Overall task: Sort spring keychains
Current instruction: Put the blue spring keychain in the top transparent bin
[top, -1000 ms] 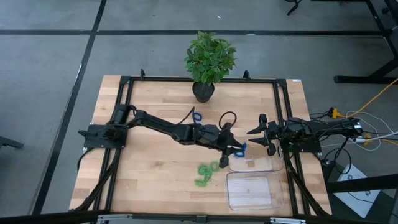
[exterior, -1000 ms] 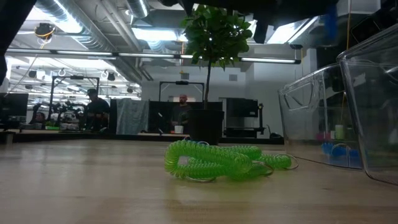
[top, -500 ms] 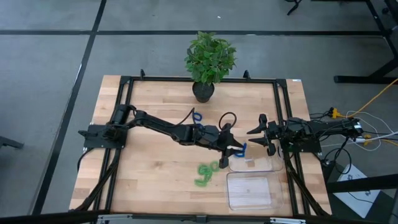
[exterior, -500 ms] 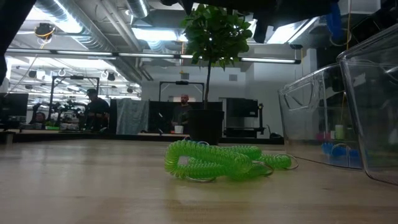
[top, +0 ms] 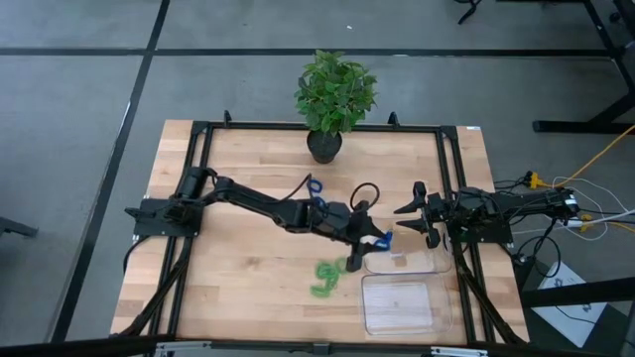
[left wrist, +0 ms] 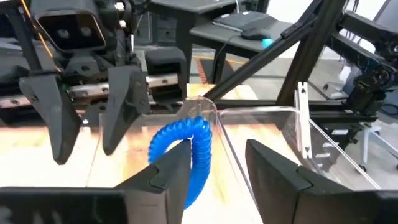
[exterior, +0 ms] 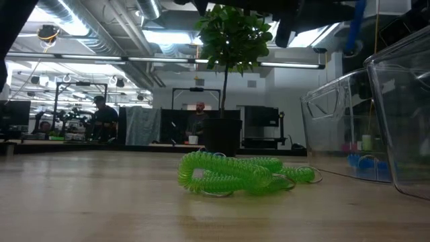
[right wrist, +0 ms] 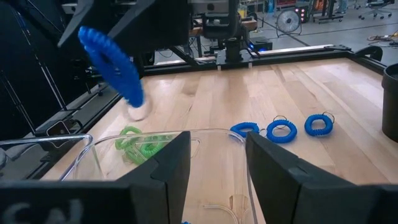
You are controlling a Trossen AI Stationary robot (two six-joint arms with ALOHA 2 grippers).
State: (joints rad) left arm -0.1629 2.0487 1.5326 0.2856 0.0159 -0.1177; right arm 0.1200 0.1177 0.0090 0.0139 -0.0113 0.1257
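Left gripper reaches across the light wooden table to the rim of the nearer clear plastic tray, the one closer to the potted plant. A bright blue coiled spring keychain hangs from it — the loop is draped over one dark finger and sits in the gap between the two, which stand a little apart around it rather than pinched tight. In the right wrist view the same blue coil dangles above the tray's curved clear wall.

Right gripper waits just beyond that tray, near the table's right frame rail, fingers partly open with nothing between them; its two dark fingers show plainly parted in the left wrist view.

Green coiled spring keychains lie in a tangled cluster on the wood, just beside the trays' left side and near the left gripper. Three more blue coiled keychains rest flat in a short row on the bare table, well apart from the green cluster — one shows in the high view by the arm. Something blue lies inside the tray seen through its wall in the low view.

Second clear plastic tray sits just beside the first, at the table's front edge. Green potted plant stands at the far edge.
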